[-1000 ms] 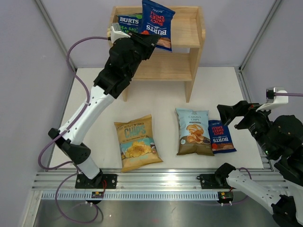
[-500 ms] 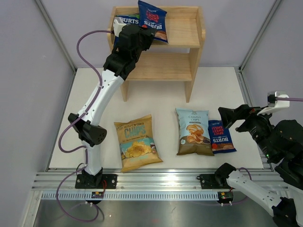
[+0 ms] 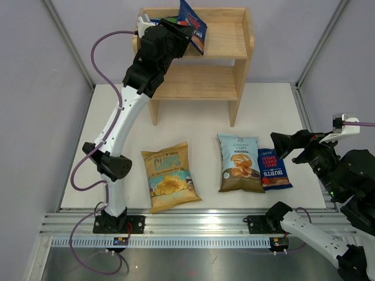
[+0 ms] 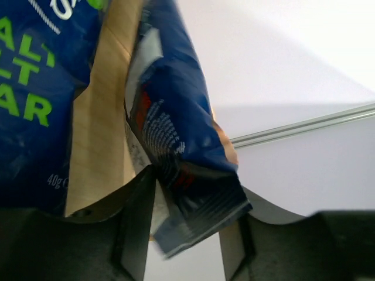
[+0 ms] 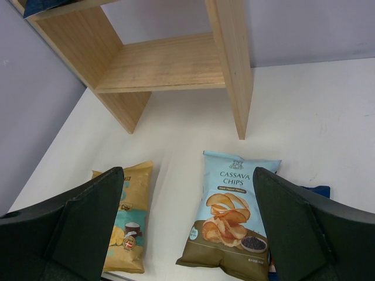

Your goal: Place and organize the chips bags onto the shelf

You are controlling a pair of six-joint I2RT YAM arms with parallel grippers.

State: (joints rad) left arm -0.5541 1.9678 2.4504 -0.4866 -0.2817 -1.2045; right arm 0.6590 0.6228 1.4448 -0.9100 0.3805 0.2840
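My left gripper (image 3: 183, 36) is opening around a dark-blue Burts bag (image 3: 193, 19) and holds it on edge over the left part of the top tier of the light-wood shelf (image 3: 225, 41). In the left wrist view the bag (image 4: 176, 134) hangs between my fingers, next to another dark-blue Burts bag (image 4: 35, 88) standing on that tier. On the table lie a tan-yellow Chips bag (image 3: 169, 176), a light-blue and brown cassava bag (image 3: 239, 162) and a third Burts bag (image 3: 273, 169). My right gripper (image 3: 287, 143) is open and empty, hovering right of those bags.
The shelf's lower tier (image 3: 199, 82) holds nothing. Metal frame posts (image 3: 70, 44) rise at the back corners, and a rail (image 3: 187, 222) runs along the table's near edge. A purple cable (image 3: 99, 52) loops from the left arm.
My left arm has reached farther back, carrying the Burts bag farther in over the top tier and turning it more on edge. The right arm barely moved.
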